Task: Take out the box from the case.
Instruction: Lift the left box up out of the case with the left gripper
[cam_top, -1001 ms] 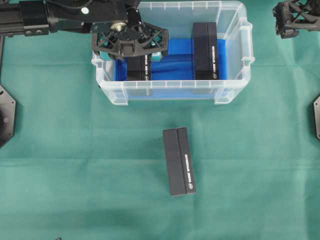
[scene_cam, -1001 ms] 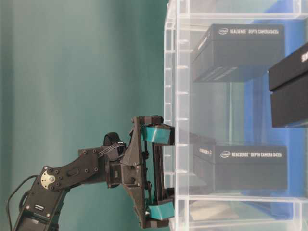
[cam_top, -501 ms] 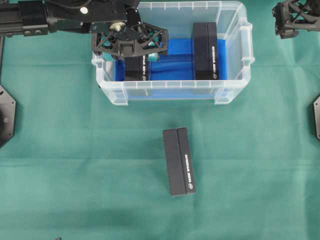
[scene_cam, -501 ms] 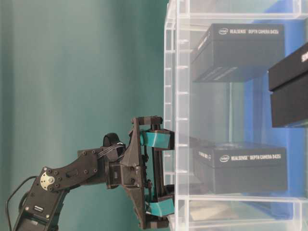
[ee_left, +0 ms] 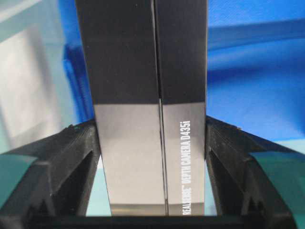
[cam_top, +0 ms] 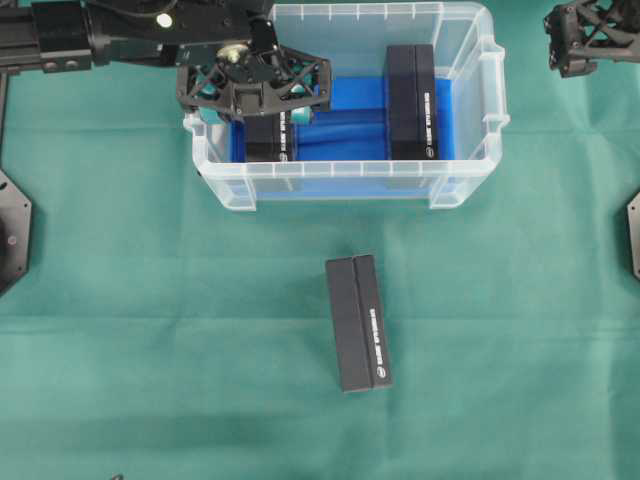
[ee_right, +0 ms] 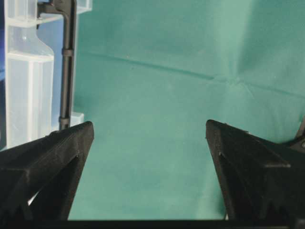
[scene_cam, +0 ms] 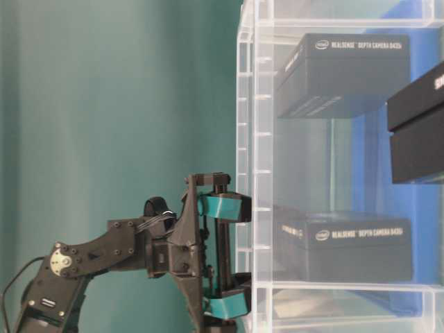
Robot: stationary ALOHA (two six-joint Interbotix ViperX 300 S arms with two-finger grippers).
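I read the white print "REALSENSE DEPTH CAMERA D435i" on the black box point(ee_left: 150, 143) that my left tool point(ee_left: 150, 157) has between its fingers. In the left wrist view both black fingers point(ee_left: 71, 157) press against the two long sides of this box, so the tool is closed on it, about half of its width. The box is in the left part of the case point(cam_top: 470, 180), over the blue bottom.

The table-level view gives the same print together with an Intel logo on this box and on the second box point(scene_cam: 347, 73), which stands in the right part of the case (the overhead view shows only thin white lines there, too small to read). The overhead view shows a third box point(cam_top: 358, 322) lying outside on the green table point(cam_top: 150, 350), in front of the case and well apart from it.

My right tool point(ee_right: 150, 171) is wide open and holds nothing; its camera sees only green cloth and one corner of the case.
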